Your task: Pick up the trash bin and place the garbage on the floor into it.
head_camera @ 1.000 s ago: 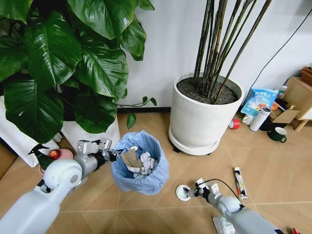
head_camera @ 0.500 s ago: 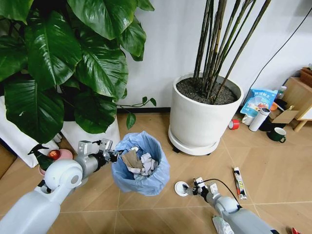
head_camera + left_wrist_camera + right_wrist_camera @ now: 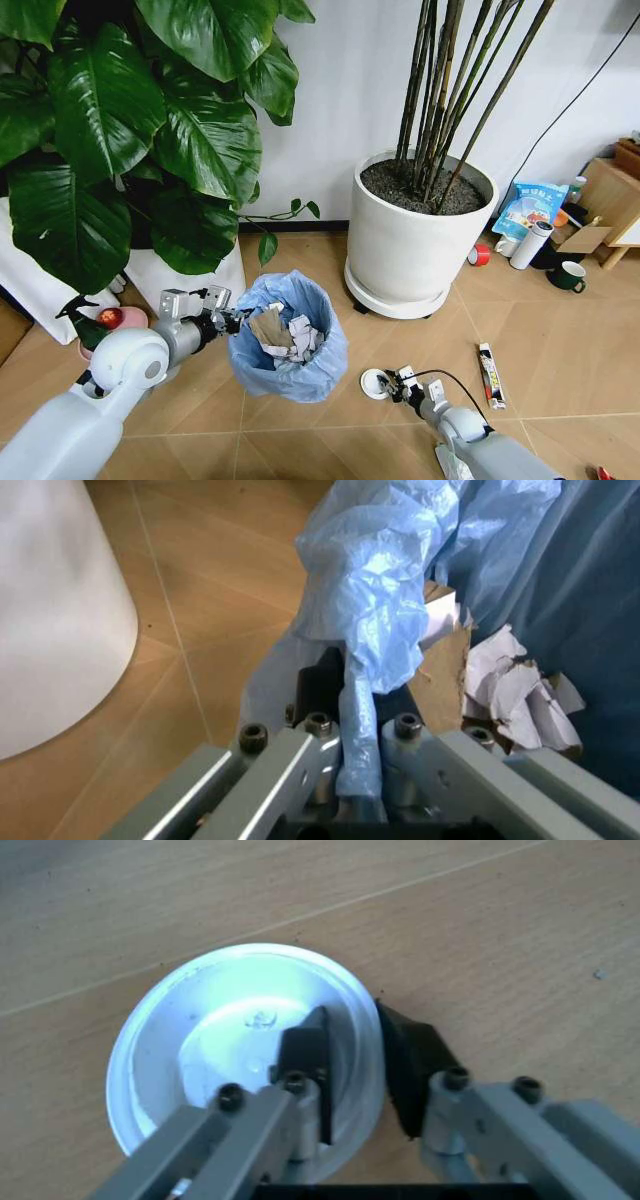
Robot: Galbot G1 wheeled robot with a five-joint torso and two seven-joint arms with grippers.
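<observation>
The left hand point(image 3: 222, 318) is clenched on the trash bin point(image 3: 288, 336) rim, floor point(image 3: 560, 350) centre. At its 4 o'clock, the right hand point(image 3: 387, 385) pinches the white disc point(image 3: 372, 383); lift it level, grip firm.

Thin crinkled light-blue plastic bag point(image 3: 380, 600) lining the trash bin, glossy and creased; crumpled matt white paper point(image 3: 520, 697) and brown torn cardboard point(image 3: 440, 682) inside; smooth translucent white plastic disc point(image 3: 230, 1042), shiny; matt wood-look tiled floor point(image 3: 450, 922); brushed grey metal gripper fingers point(image 3: 290, 1117), dark rubbery pads
</observation>
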